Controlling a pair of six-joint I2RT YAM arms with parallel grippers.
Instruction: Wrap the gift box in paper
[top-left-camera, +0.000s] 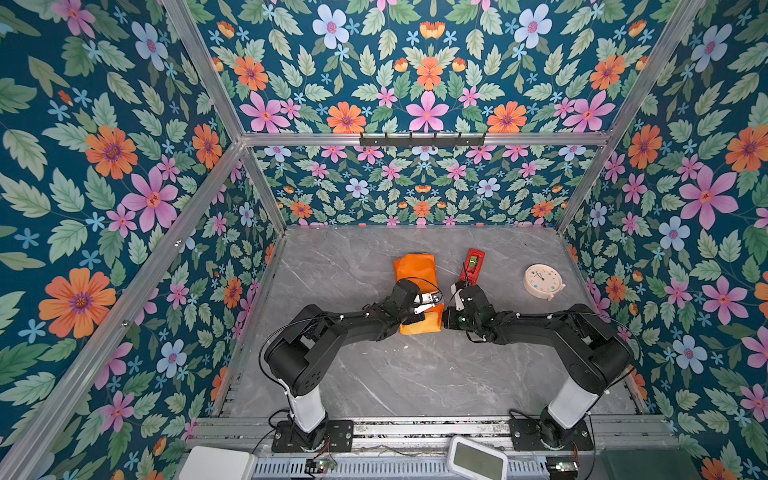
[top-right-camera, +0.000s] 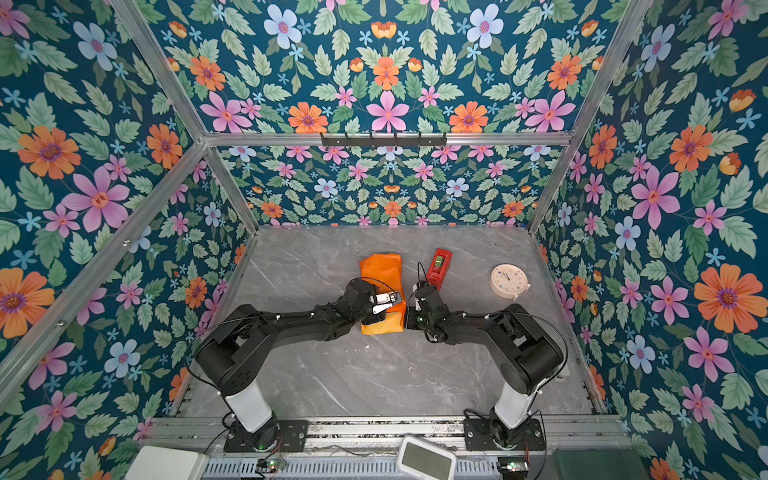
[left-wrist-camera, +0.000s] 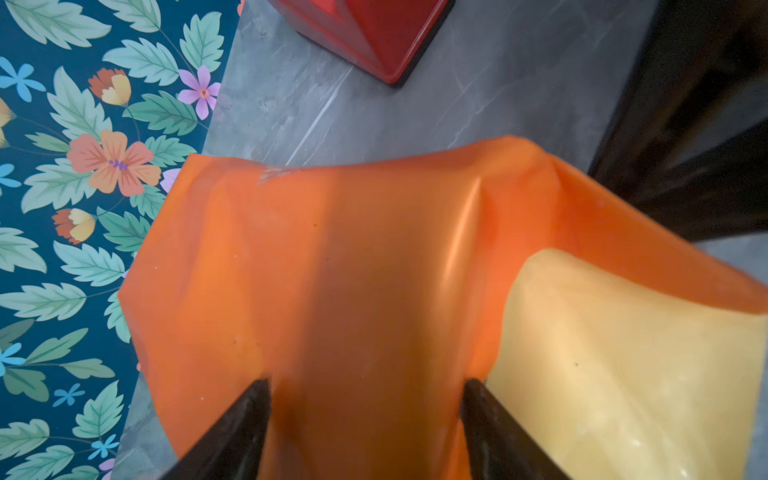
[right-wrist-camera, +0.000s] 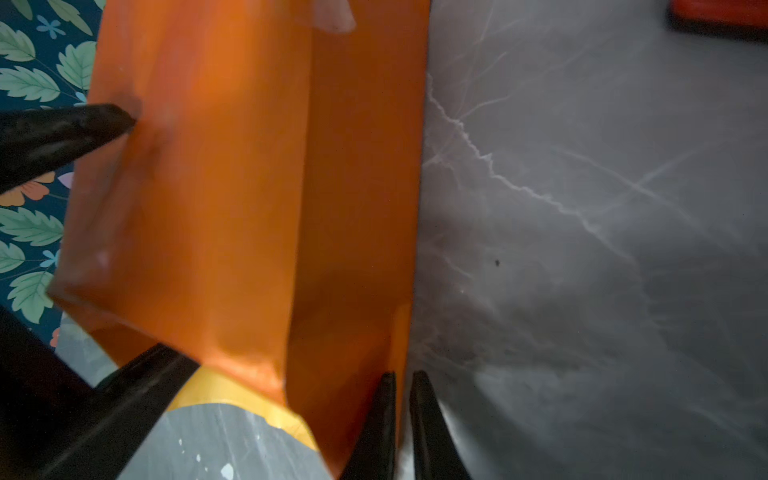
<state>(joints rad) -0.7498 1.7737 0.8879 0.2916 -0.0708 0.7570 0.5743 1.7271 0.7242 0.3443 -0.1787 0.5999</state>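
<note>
Floral wallpaper (top-left-camera: 424, 83) covers the back wall and both side walls: pink, orange and pale blue flowers with green leaves on deep teal. Bare aluminium bars (top-left-camera: 291, 139) frame the booth. One runs level across the back in the upper middle of the frame, and others slant down from the top corners. A black hook rail (top-left-camera: 422, 142) is fixed to the level bar. Below lies a grey marbled tabletop (top-left-camera: 415, 374) with white veins, evenly lit, ending at slotted metal rails (top-left-camera: 415, 428) along the bottom edge.
</note>
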